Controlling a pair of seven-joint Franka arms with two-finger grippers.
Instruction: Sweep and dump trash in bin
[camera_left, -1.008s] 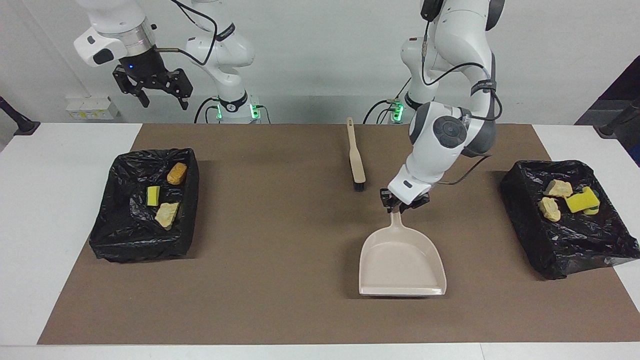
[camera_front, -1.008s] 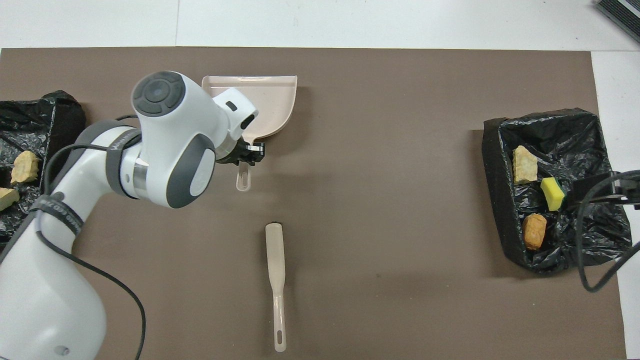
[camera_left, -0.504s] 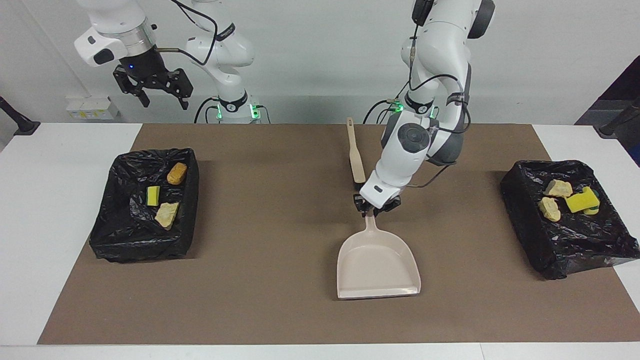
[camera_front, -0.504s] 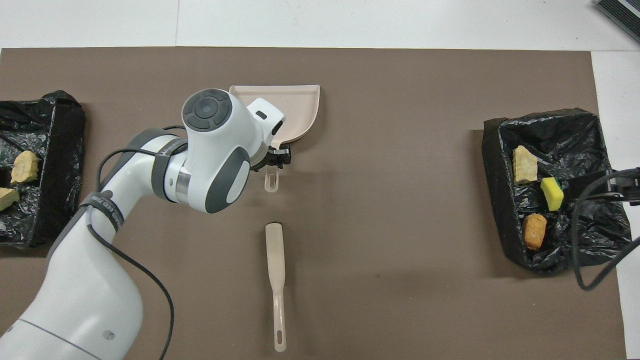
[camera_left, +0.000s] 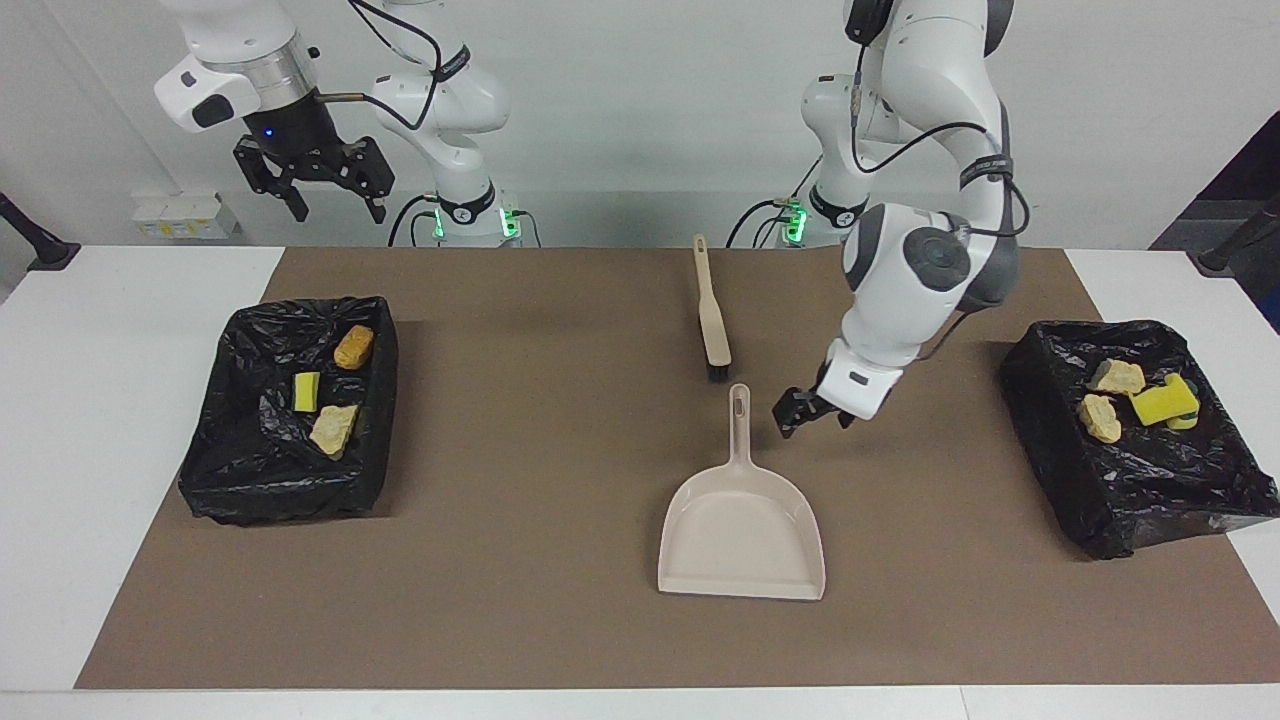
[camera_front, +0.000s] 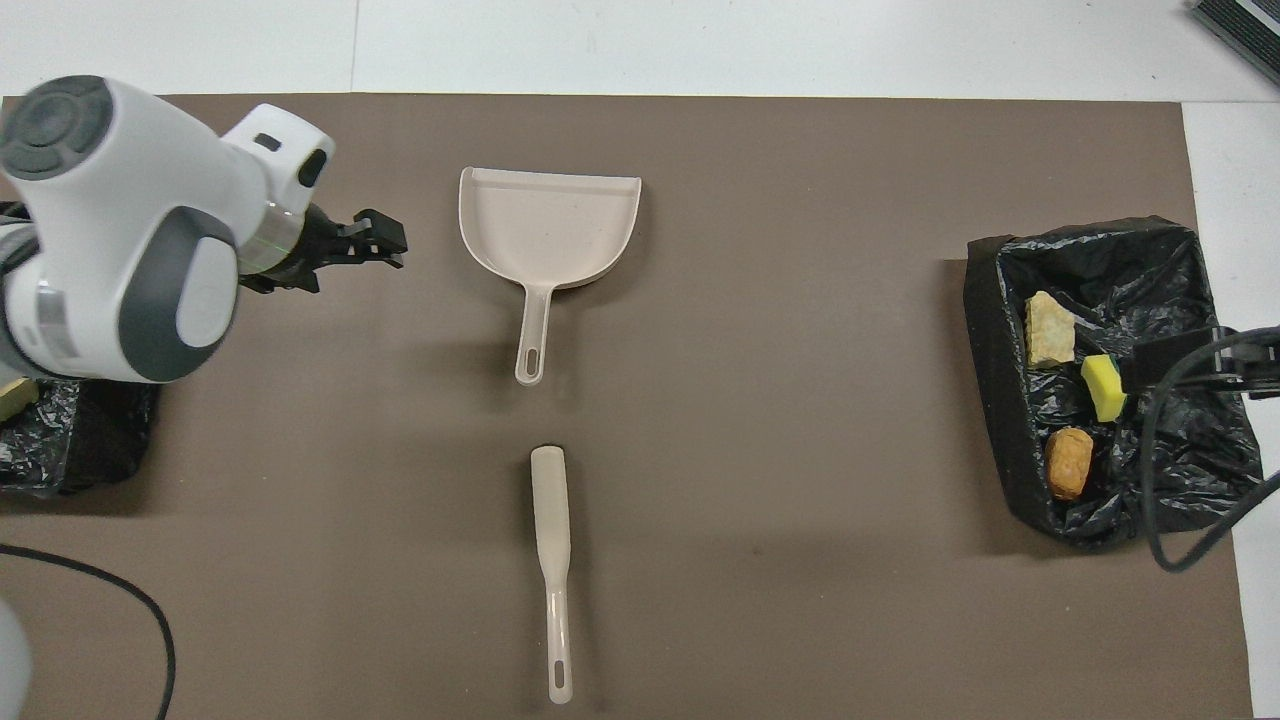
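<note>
Surface: brown mat (camera_left: 560, 470) over a white table (camera_left: 110, 420).
Dustpan: beige plastic dustpan (camera_left: 741, 525) lying flat mid-mat, handle toward the robots, touched by neither gripper.
Brush: beige long-handled brush (camera_left: 711, 318), nearer the robots than the dustpan.
Bins: two black-bag-lined bins, one at the right arm's end (camera_left: 290, 410), one at the left arm's end (camera_left: 1140, 435).
Trash: yellow sponge chunks and tan bread-like lumps; three in the right arm's bin (camera_left: 322, 392), four in the left arm's bin (camera_left: 1140, 398).
Left gripper (camera_left: 808, 413): over the mat beside the dustpan handle, fingers empty and wide open.
Right gripper (camera_left: 333, 185): raised at its own end of the table, fingers spread, empty.
</note>
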